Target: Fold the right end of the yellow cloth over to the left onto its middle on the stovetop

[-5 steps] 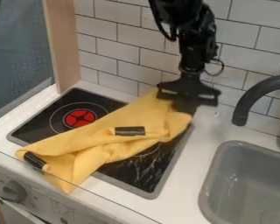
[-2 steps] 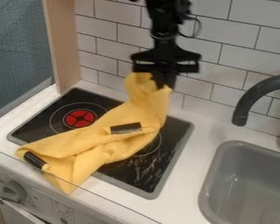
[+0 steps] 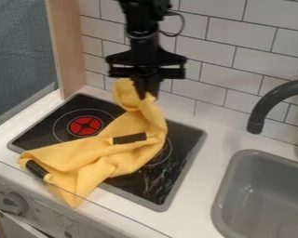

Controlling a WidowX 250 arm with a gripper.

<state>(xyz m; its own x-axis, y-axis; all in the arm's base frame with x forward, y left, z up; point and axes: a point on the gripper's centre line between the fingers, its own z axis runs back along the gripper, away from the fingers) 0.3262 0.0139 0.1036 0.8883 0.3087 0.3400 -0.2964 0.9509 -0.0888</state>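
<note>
Holding the yellow cloth (image 3: 136, 122) by its top end in narrowed jaws of the gripper (image 3: 145, 90), upper centre of the frame, without clearly showing the exact pinch; draping over the cooktop (image 3: 43, 123) toward lower left. Seemingly handling the raised end, next calling for gentle, snag-free guiding.

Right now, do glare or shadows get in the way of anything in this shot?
Camera view: pale streaks on the black cooktop, glare or scuffs, I can't tell which; soft shading in the folds of the yellow cloth; the gripper reads nearly solid black before the pale wall tiles.
</note>
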